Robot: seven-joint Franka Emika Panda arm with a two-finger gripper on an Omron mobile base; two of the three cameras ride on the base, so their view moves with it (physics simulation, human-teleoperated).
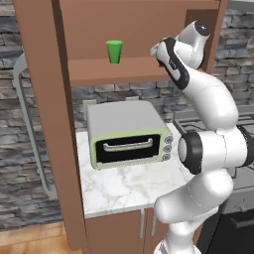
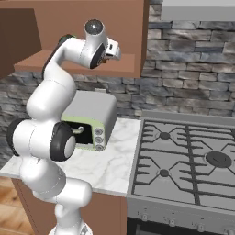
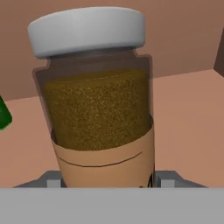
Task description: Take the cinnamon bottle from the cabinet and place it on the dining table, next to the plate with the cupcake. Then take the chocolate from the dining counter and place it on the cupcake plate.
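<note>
Cabinet (image 1: pixel 49 124) shelf, upper frame, above the toaster oven (image 1: pixel 130 136). My gripper (image 3: pixel 105 183) is clamped low on the cinnamon bottle (image 3: pixel 98 109), centre frame and upright, probably for a clean lift-out. Green cup (image 1: pixel 114 51) stands left.

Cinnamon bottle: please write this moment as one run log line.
phase: grasp in cabinet | gripper: shut on cinnamon bottle | bottle: upright, on shelf | green cup: beside, apart

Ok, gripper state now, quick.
Gripper: fingers closed on the cinnamon bottle, at the cabinet shelf near the green cup.
</note>
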